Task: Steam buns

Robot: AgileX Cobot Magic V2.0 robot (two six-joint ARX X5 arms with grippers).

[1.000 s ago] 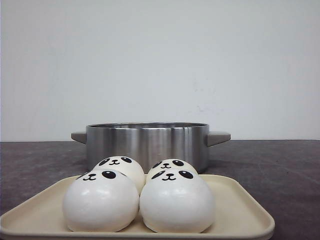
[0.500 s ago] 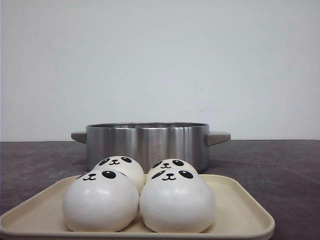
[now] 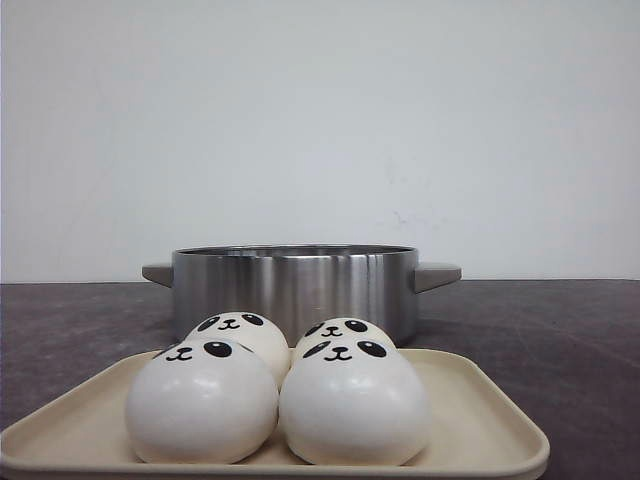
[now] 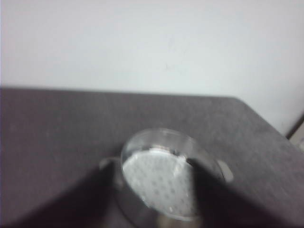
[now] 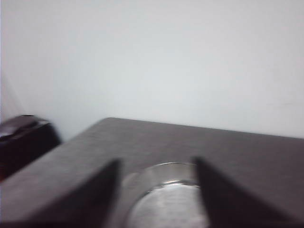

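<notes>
Front view: four buns packed together on cream tray at near bench edge; steel pot just behind tray, lid off. No arm in sight. Risk: buns touch each other, so picking one may nudge or roll neighbour off tray.

Left wrist view: blurred; left fingers spread apart, empty, pot's perforated insert seen between them. Risk: blur hampers aim.

Right wrist view: right fingers spread, empty, pot rim between. Risk: both arms over pot, could collide.

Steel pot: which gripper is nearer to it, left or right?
Neither clearly: the left gripper looks down into the pot from above; the right gripper faces its rim at a flatter angle, similarly close.
</notes>
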